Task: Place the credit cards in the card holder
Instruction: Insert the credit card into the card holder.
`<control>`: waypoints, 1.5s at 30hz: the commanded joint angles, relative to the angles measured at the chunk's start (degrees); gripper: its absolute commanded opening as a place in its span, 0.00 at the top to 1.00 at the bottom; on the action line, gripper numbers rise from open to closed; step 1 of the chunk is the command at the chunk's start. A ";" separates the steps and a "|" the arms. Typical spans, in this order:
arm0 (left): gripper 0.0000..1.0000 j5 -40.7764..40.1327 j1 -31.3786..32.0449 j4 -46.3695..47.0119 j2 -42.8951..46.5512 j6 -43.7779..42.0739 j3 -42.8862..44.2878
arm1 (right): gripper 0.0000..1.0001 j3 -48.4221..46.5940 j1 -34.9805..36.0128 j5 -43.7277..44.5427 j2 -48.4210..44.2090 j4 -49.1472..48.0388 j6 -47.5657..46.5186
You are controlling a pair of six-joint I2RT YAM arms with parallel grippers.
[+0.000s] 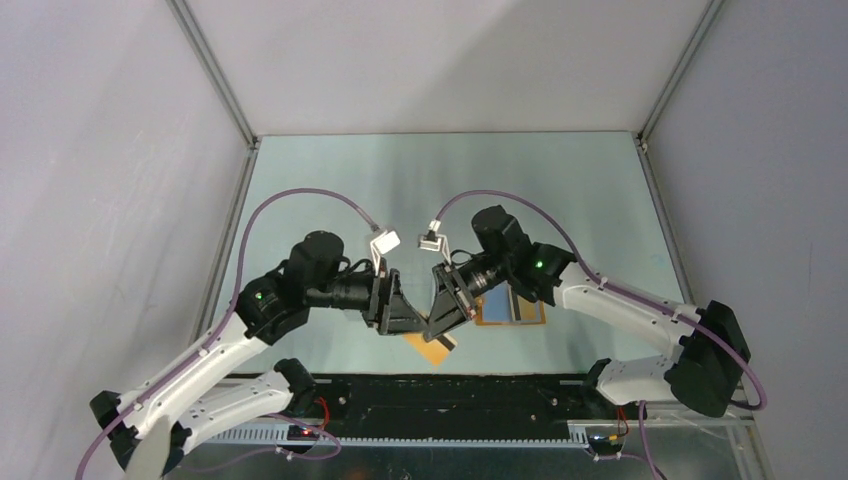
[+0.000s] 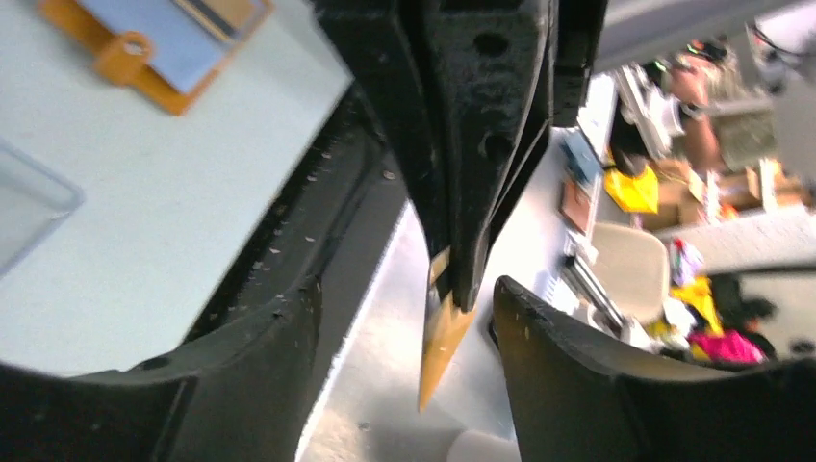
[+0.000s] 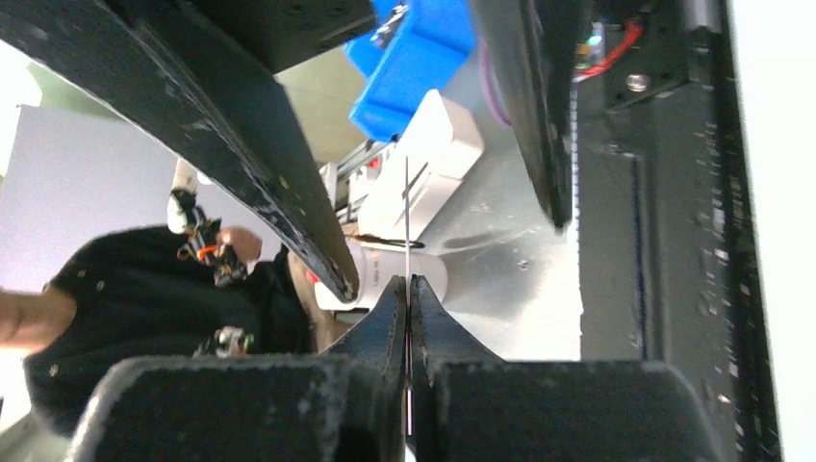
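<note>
Top external view: both arms reach inward and meet above the near centre of the table. The left gripper and the right gripper face each other tip to tip, with one credit card between them.

Credit card: thin, rectangular, golden-orange, with a dark stripe along the face that shows from above. It is off the table and hangs tilted below the fingertips. In the left wrist view the credit card appears as a narrow orange wedge coming out of the right gripper's black fingers. In the right wrist view the credit card is edge-on, a single fine line.

Right gripper: jaws pressed together on the credit card, with no gap visible beyond the card's thickness.

Left gripper: jaws spread wide, one finger on each side of the credit card and of the right gripper's tips. Neither finger touches the card.

Card holder: lies open and flat on the table just right of the grippers, partly under the right wrist. Its outer border is orange-tan and its inner pockets are blue-grey. The left wrist view shows the card holder with a small orange tab, and a clear plastic box lying near it.
</note>
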State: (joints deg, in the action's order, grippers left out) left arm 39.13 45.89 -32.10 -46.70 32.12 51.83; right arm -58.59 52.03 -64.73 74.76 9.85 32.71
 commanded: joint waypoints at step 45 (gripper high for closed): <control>0.94 -38.92 8.07 10.40 -64.21 16.73 17.38 | 1.00 27.74 -46.47 33.76 1.94 -3.34 -2.58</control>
State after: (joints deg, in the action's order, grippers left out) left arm 2.85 54.17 -21.85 -109.86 48.27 70.85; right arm -30.85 3.57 -33.80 75.81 6.46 30.15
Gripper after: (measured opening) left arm 0.094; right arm 0.010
